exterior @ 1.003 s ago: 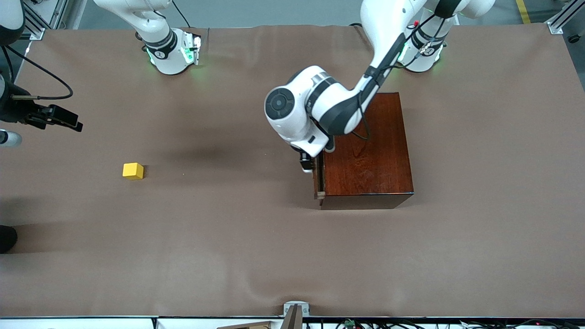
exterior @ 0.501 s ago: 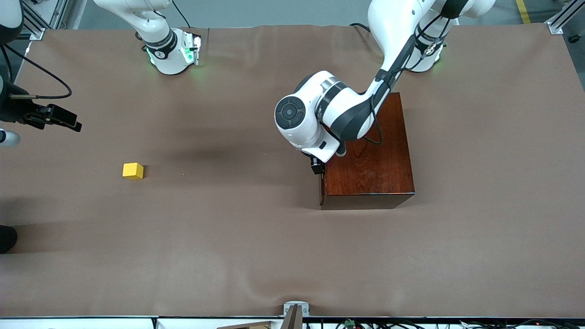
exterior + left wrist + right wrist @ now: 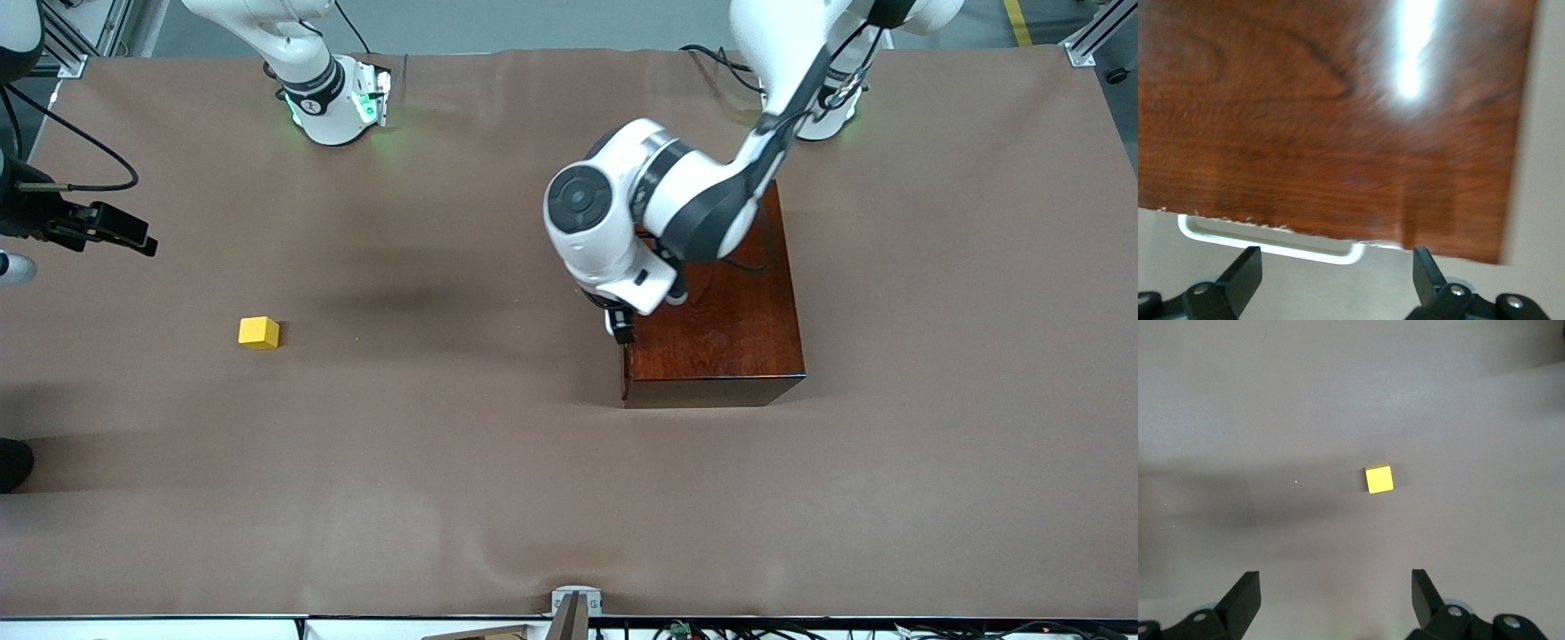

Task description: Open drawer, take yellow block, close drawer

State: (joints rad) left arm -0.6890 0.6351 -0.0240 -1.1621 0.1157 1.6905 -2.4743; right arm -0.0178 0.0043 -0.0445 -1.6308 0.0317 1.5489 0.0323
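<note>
Drawer [image 3: 1271,243] shut in the wooden box [image 3: 725,302]; left gripper [image 3: 622,331] spread wide over its handle; right gripper [image 3: 1331,600] wide above yellow block [image 3: 259,332]

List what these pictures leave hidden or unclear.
- Drawer: only its white handle peeks past the wooden box in the left wrist view; its inside is hidden by the box.
- Left claw: the arm's wrist covers most of it in the front view.
</note>
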